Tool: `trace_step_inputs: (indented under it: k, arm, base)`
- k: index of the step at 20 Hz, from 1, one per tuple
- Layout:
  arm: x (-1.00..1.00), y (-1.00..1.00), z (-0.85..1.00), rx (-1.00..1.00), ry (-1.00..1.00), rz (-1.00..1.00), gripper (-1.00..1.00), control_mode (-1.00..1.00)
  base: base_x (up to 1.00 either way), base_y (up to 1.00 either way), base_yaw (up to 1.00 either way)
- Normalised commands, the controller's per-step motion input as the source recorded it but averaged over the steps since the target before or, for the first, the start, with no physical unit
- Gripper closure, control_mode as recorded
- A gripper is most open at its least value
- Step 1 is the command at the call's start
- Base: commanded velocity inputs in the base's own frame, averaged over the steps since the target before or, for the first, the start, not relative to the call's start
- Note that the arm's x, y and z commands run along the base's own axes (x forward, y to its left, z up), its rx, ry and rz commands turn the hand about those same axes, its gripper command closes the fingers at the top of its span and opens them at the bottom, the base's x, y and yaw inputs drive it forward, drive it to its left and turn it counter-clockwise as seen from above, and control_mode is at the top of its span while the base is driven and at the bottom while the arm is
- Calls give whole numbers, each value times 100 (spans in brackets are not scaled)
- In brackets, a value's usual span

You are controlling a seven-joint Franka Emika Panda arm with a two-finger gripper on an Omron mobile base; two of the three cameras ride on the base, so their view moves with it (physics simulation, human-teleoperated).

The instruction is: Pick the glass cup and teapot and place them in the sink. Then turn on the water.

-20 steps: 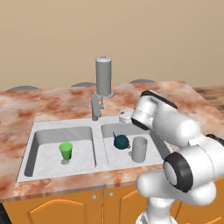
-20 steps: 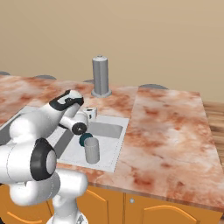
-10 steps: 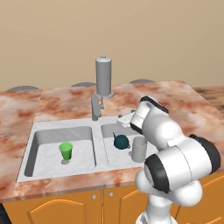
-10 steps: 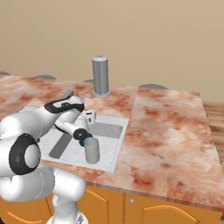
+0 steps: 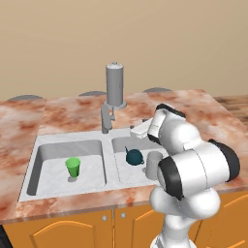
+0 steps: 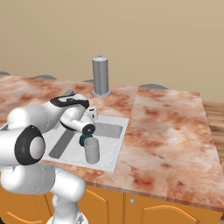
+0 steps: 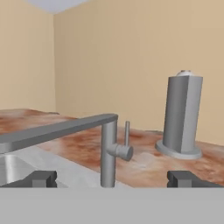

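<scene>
While upright, glass cup (image 5: 153, 164) beside teapot (image 5: 134, 156), spout unclear.

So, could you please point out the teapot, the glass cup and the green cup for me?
teapot (image 5: 134, 157): left base view, on its round dark teal body.
glass cup (image 6: 91, 150): right base view, on its grey side wall.
green cup (image 5: 73, 167): left base view, on its side wall.
</scene>
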Motion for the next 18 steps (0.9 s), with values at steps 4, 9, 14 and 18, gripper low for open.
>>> trace_step_inputs:
  k: [4,9,14,18]
  arm:
    - [30,0,1,0,0,9,-100,-100]
    - [20,8,0,0,0,1,-100,-100]
    - [25,11,0,0,-3,0,-100,-100]
    - [41,5,0,0,-3,0,-100,-100]
  base:
    - [0,0,0]
    - [0,0,0]
    - [0,0,0]
    - [0,0,0]
